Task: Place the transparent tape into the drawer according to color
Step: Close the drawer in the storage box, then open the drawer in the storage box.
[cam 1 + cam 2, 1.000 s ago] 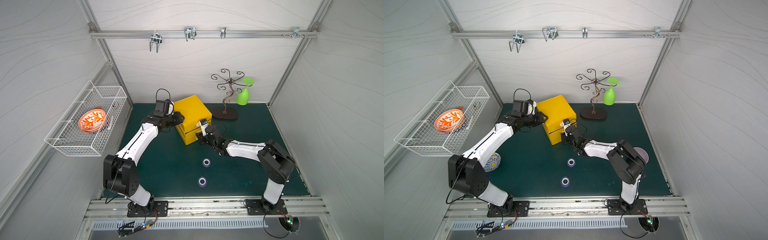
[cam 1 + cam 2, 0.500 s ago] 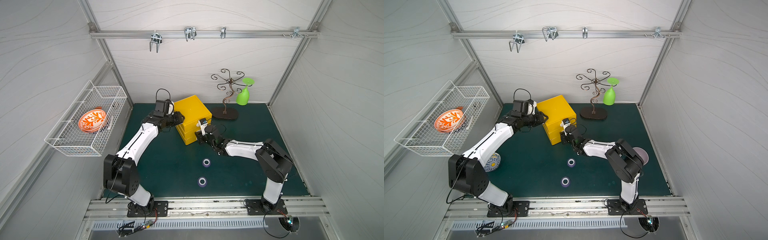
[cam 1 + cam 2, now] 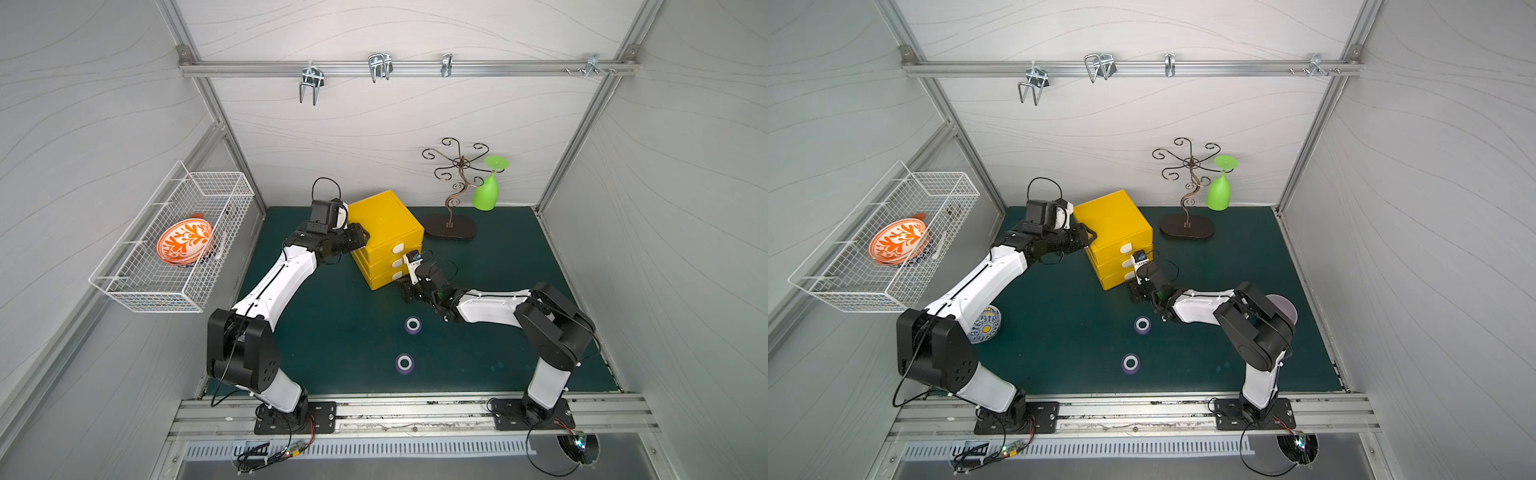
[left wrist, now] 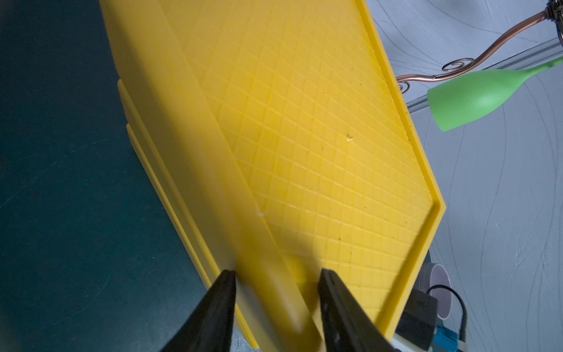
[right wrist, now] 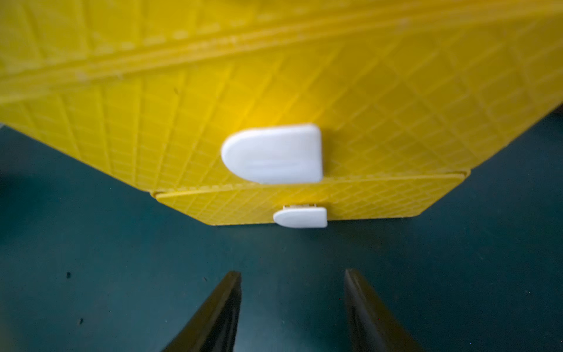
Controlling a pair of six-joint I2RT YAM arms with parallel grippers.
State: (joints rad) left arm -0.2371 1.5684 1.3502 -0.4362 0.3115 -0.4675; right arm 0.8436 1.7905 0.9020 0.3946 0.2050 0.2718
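Left gripper (image 4: 276, 271) is clamped on the top rim of the box (image 3: 384, 216) at the corner nearest its arm, one jaw on each side of the rim. Right gripper (image 5: 289, 272) hangs low over the mat (image 3: 332, 324), just in front of the drawers (image 3: 388, 266). Its jaws are parted fairly wide, with nothing between them and no tab touched. All three drawers look shut in both top views. One purple roll (image 3: 412, 325) lies flat on the mat beside the right forearm, and a second roll (image 3: 404, 363) lies nearer the base rail; both are untouched. No orange or red rolls are in view. Judgement: the step in hand is opening a drawer for the purple pair. I cannot tell which one, though the gripper sits level with the middle tab (image 5: 274, 154) and bottom tab (image 5: 301, 218). Neither tab is centred between the jaws, so line up first. Seat the tab deep before closing, since it is small and smooth and may slip. Pull straight along the drawer's run, slowly, with the left clamp bracing the box. Open it far enough for a roll to drop in flat.
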